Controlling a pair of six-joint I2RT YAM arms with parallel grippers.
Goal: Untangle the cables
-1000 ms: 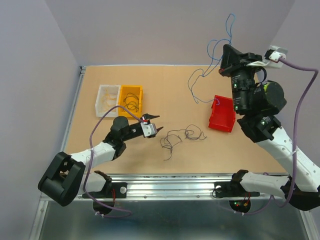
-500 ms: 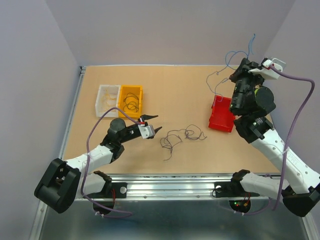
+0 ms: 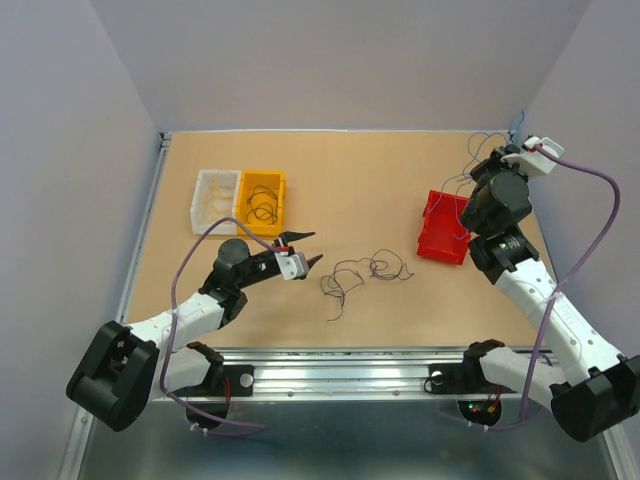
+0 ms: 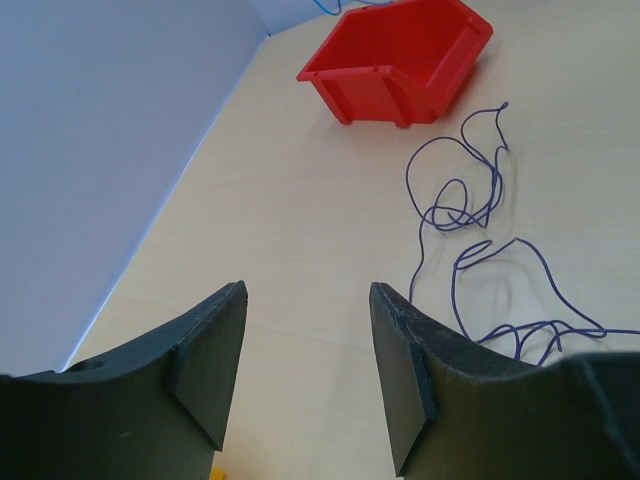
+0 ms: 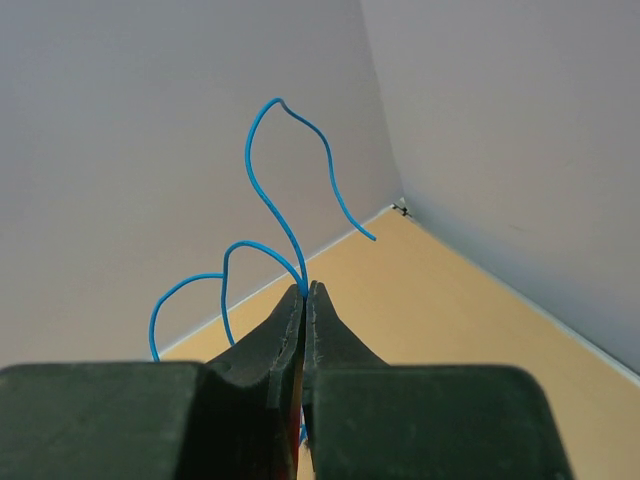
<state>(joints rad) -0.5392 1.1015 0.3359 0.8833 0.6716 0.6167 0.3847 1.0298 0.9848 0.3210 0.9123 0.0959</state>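
We keep our right pincer (image 5: 303,290) pinched tight on one blue cable (image 5: 262,140), raised near the red bin (image 3: 432,240) at the surface's right edge, while the tangled cables (image 3: 360,272) lie mid-surface just right of our open, empty left pincer (image 4: 305,300) (the nearer arm).

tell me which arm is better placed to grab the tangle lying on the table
Left: the left claw is open, empty, beside the tangle; the right claw is shut on a blue wire near the red bin.
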